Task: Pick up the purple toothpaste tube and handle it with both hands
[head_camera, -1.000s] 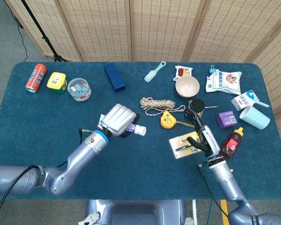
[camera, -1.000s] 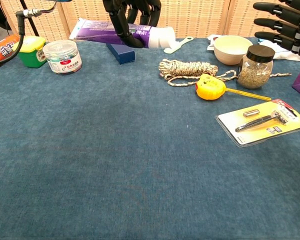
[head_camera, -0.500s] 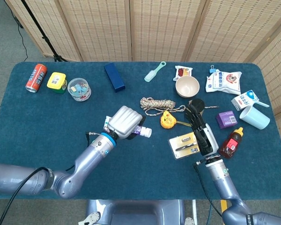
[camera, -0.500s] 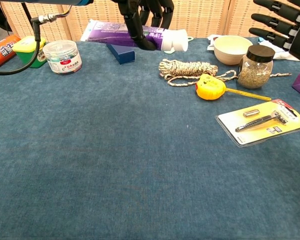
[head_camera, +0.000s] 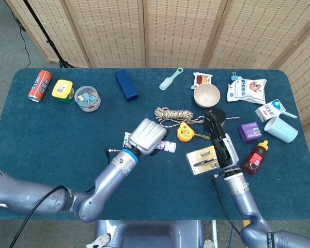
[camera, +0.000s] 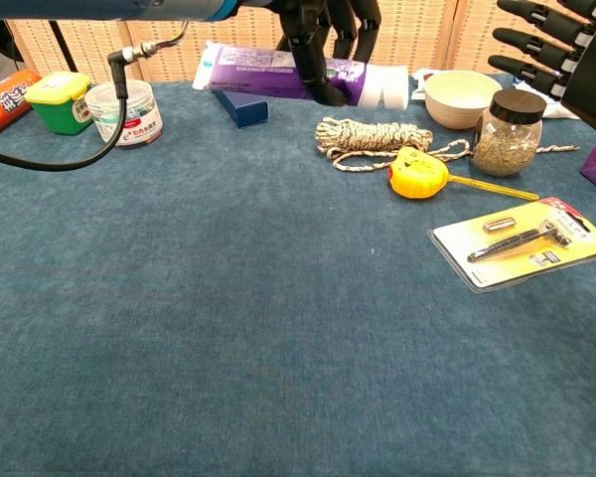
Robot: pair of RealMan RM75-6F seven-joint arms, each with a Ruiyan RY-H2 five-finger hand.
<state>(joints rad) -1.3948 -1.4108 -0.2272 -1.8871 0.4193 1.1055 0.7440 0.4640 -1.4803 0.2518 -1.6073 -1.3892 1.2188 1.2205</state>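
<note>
My left hand (head_camera: 149, 135) grips the purple toothpaste tube (camera: 278, 74) near its cap end and holds it level above the table. In the head view only the tube's white cap (head_camera: 169, 146) and its tail end show from under the hand. In the chest view the left hand (camera: 330, 35) has its dark fingers wrapped over the tube near the white cap (camera: 388, 86). My right hand (head_camera: 219, 139) hovers open above the razor pack, fingers straight and apart; its fingertips (camera: 536, 45) show at the top right of the chest view.
A razor blister pack (head_camera: 203, 159), yellow tape measure (head_camera: 184, 132), rope coil (head_camera: 173, 114) and spice jar (camera: 500, 136) lie between the hands. A bowl (head_camera: 206, 94), purple box (head_camera: 249, 131), sauce bottle (head_camera: 256, 156), blue box (head_camera: 126, 84) and round tub (head_camera: 87, 97) stand further out.
My left hand has carried the tube steadily to the right, toward the table's middle. My right hand has shifted slightly left and stayed open.
</note>
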